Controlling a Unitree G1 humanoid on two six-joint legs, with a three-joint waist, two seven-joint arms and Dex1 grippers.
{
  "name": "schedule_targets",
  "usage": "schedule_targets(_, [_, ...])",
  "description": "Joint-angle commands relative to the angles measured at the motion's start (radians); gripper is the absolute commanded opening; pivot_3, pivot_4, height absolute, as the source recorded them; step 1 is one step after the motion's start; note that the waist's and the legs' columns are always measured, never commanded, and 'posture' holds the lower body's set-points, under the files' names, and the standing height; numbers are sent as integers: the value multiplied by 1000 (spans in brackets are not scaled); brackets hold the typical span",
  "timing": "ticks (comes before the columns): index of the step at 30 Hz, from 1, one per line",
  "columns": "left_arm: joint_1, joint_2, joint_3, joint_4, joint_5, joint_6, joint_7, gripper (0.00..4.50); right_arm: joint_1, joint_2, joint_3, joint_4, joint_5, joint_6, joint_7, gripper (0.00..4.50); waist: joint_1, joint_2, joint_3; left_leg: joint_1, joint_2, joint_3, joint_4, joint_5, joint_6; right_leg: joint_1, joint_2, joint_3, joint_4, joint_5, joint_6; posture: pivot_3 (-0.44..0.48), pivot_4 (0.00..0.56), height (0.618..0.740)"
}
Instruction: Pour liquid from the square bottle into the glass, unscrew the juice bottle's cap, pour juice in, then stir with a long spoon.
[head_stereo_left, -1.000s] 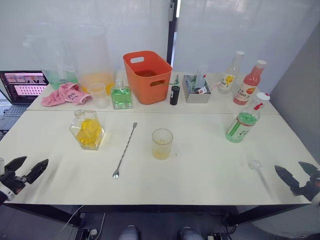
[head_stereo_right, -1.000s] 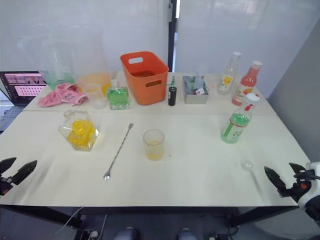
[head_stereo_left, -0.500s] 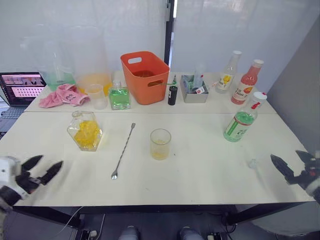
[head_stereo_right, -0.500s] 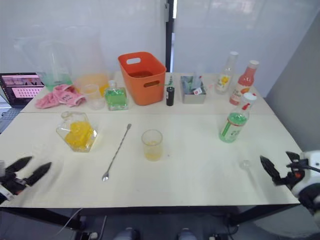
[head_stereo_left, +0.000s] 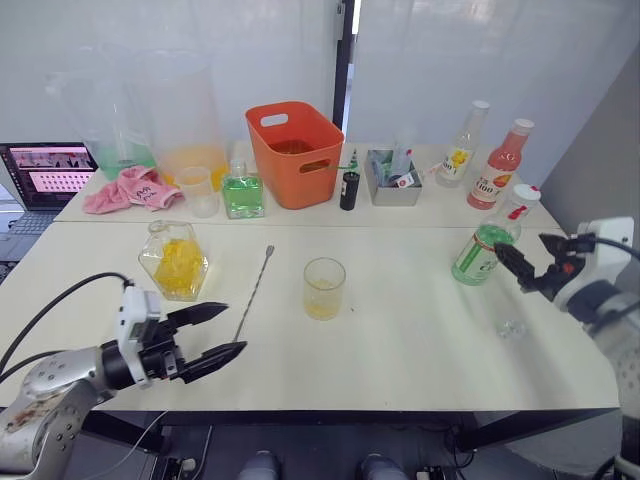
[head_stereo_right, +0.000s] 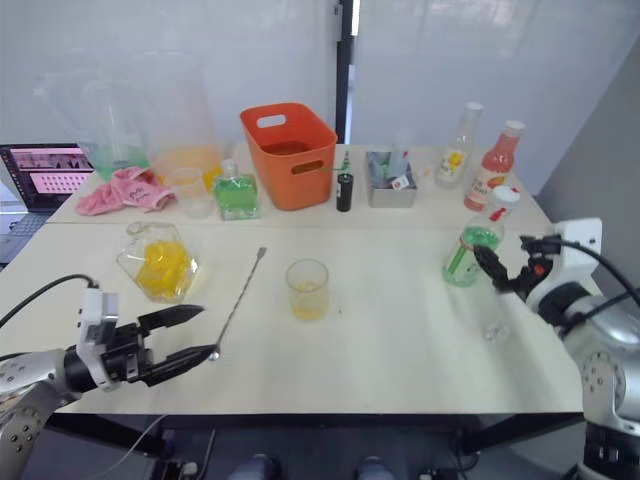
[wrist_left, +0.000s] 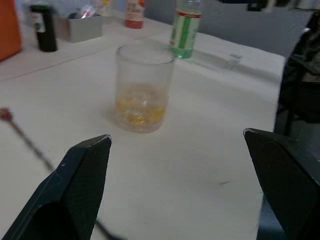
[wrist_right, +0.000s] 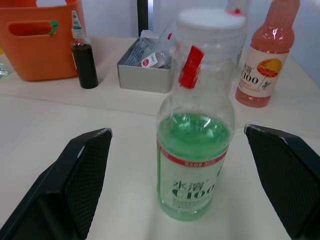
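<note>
— How is the juice bottle (wrist_right: 196, 135) seen?

— A tall clear plastic body is shown, filled with pale green liquid to about the shoulder, banded by a green-white label. It is topped by the cap (wrist_right: 211, 20), white, with a red tab hanging beside the neck. It is stood upright at the table's (head_stereo_left: 420, 350) right side, just in front of the right gripper (head_stereo_left: 528, 268), whose two black fingers are spread wide apart with nothing held between them.

— And the other task things?

— The glass (head_stereo_left: 324, 288) is placed near the table's middle, a shallow layer of yellow-orange liquid lying in its bottom. The long spoon (head_stereo_left: 251, 300) is laid flat just to its left, stem running away toward the back. The square bottle (head_stereo_left: 175, 261) is set further left (its yellow-orange contents clearly visible). The left gripper (head_stereo_left: 212, 332) is held low over the front edge, fingers parted and empty, pointed toward the spoon's bowl end.

— What is found around them?

— Along the back are ranged a pink cloth (head_stereo_left: 130, 188), a translucent cup (head_stereo_left: 197, 190), a green square bottle (head_stereo_left: 243, 190), an orange bin (head_stereo_left: 295, 152), a small dark bottle (head_stereo_left: 348, 188), a grey tray (head_stereo_left: 392, 184), a yellow-labelled bottle (head_stereo_left: 460, 146) and a pink-red bottle (head_stereo_left: 500, 166). Between the right gripper and the juice bottle, nothing is interposed.
</note>
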Motion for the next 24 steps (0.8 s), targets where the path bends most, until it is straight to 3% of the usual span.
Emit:
schedule_targets(1, [-27,4,-25,-53,-36,22,5,4481,-58,-37,6,70,-22,-36,37,4500,0,0,0,0,0,0,0,0,0,0,0,0,0,0,0,0,150,739])
schedule_targets(18, [-60,1,-66,-88,-41,31,40,4481,-326,-3,116,392,-106,-130,90,4500,-12,2,1,0,0,0,0,0,1,0,0,0,0,0,0,0,150,739])
schedule_targets(24, [-49,1,-61,-88,-40,26,40,4500,-339,5,109,421,-113,-156,103,2645,-17,3,2,0,0,0,0,0,1,0,0,0,0,0,0,0,150,739])
